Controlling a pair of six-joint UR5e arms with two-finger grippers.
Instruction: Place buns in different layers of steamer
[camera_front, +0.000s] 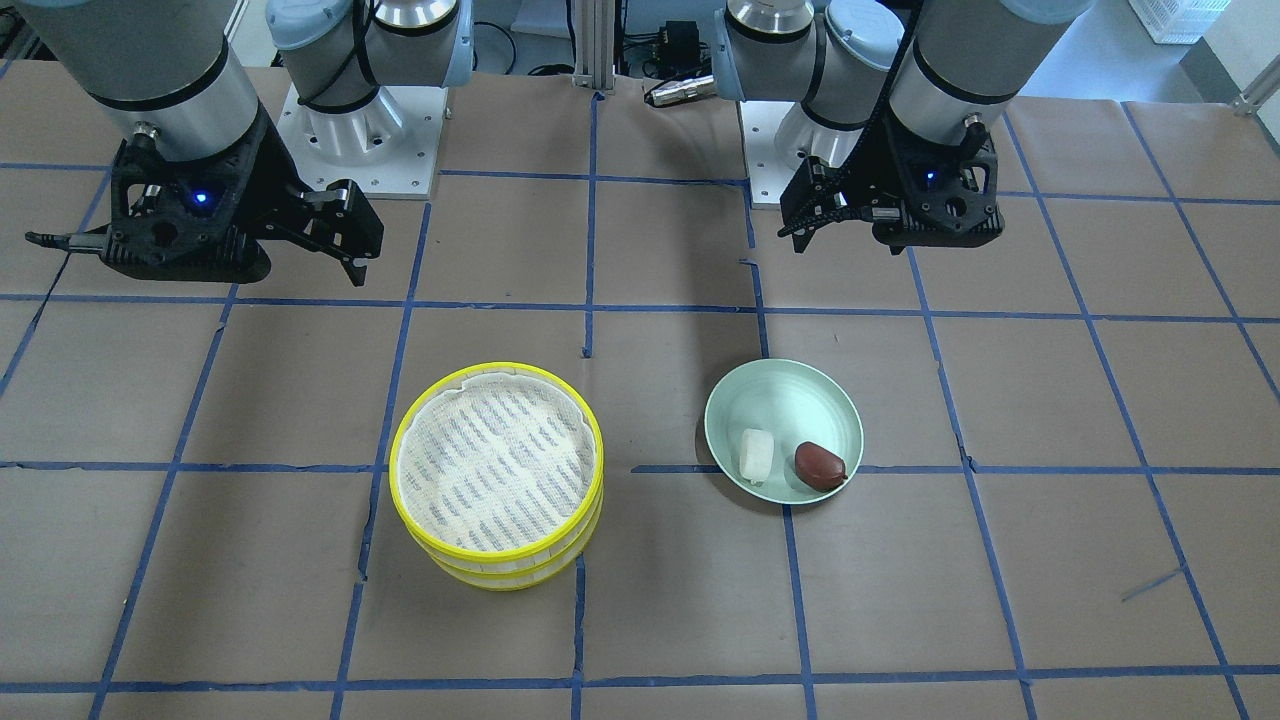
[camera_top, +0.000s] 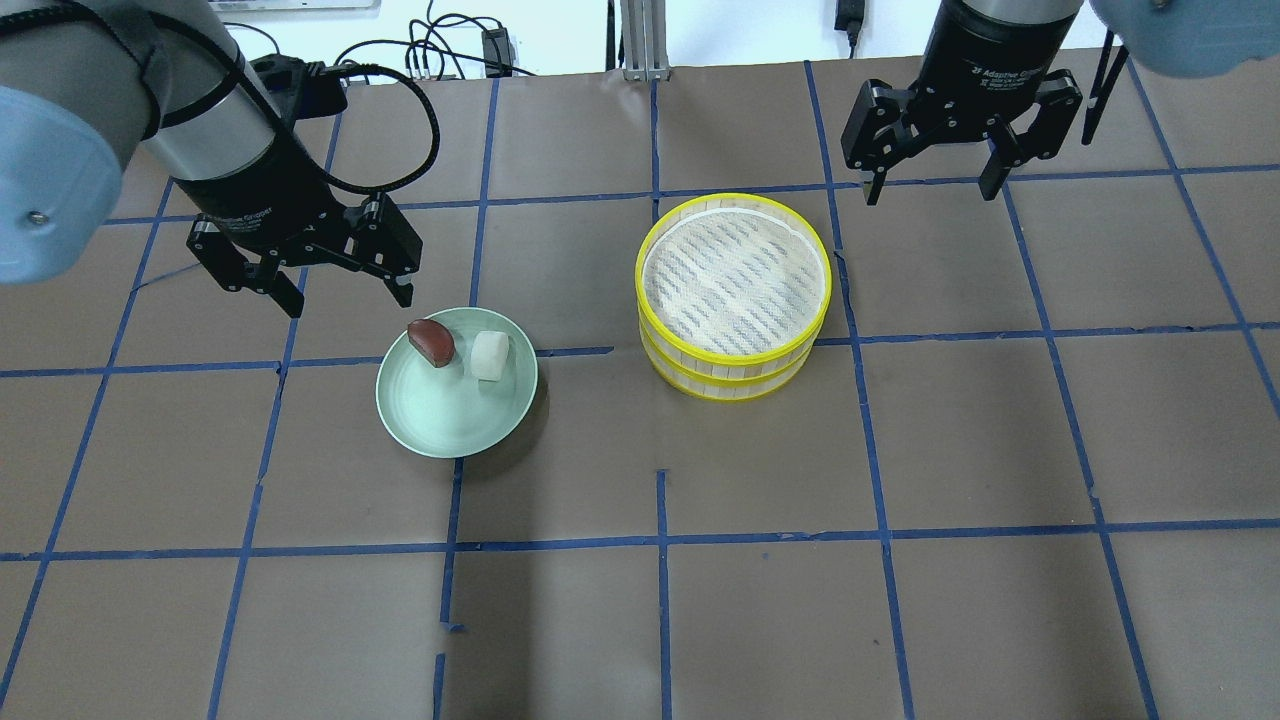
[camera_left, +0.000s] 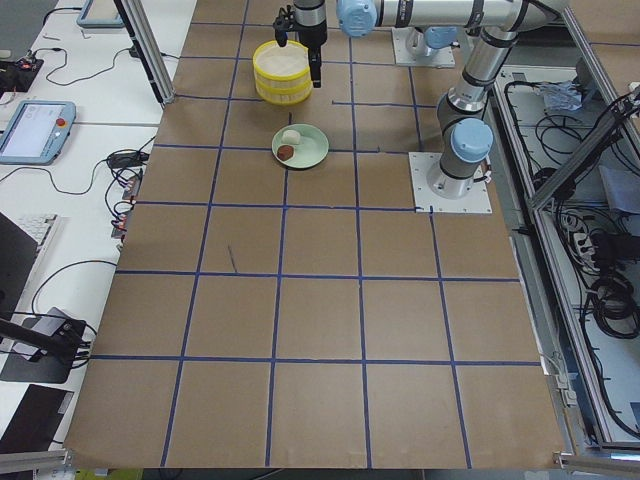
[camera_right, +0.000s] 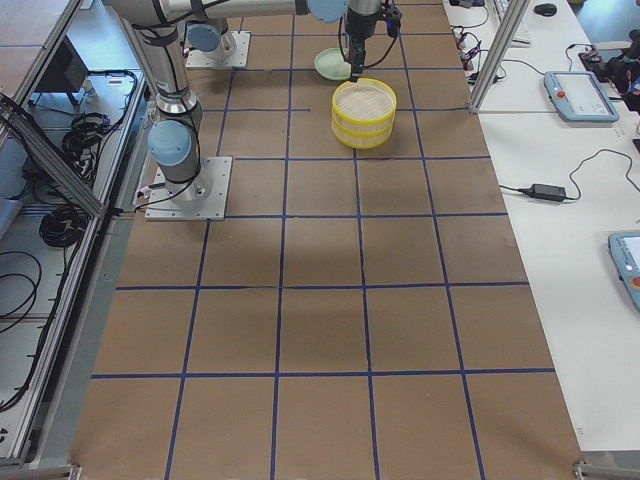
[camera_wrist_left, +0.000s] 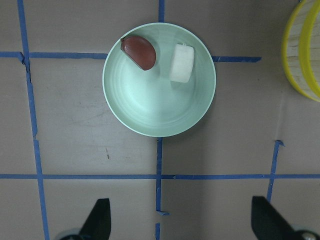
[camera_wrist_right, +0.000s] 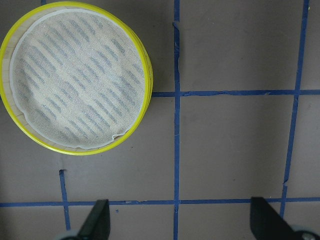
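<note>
Steamer (camera_front: 497, 460) nearest, stacked; white bun (camera_front: 757, 455), brown bun (camera_front: 820, 466) just apart on plate (camera_front: 785, 405). Left end effector (camera_top: 350, 300), right end effector (camera_top: 930, 192) open, empty. Risk: nudging one bun while pinching its neighbour.

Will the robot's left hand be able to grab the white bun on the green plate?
Probably yes. The left gripper hovers open near the plate, nothing covers the white bun, and the brown bun lies apart from it.
</note>
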